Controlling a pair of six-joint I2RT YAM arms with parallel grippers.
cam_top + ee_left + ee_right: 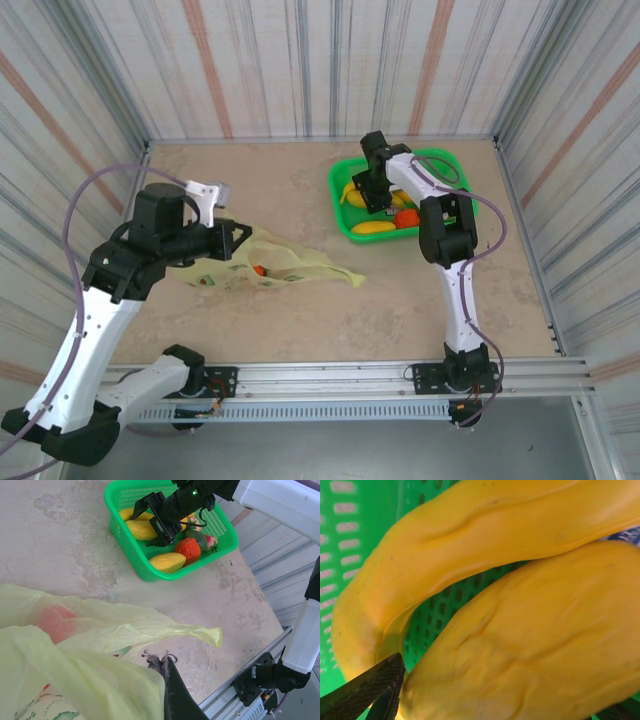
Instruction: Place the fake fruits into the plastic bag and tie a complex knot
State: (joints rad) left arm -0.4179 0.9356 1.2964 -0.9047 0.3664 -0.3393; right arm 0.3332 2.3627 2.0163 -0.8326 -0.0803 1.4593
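Overhead, loading is in hand: the left end effector (240, 240) clamps the bag (300, 262) on the beige table (330, 320), striped panels (300, 60) around; the right end effector (374, 196) is in the basket (338, 205). Left wrist: a red fruit (55, 622) shows inside the bag. Right wrist: open jaws straddle a plump yellow fruit, so closing on it seems the next move.

White arm links (75, 340), black joints (160, 215), purple cables (72, 215).
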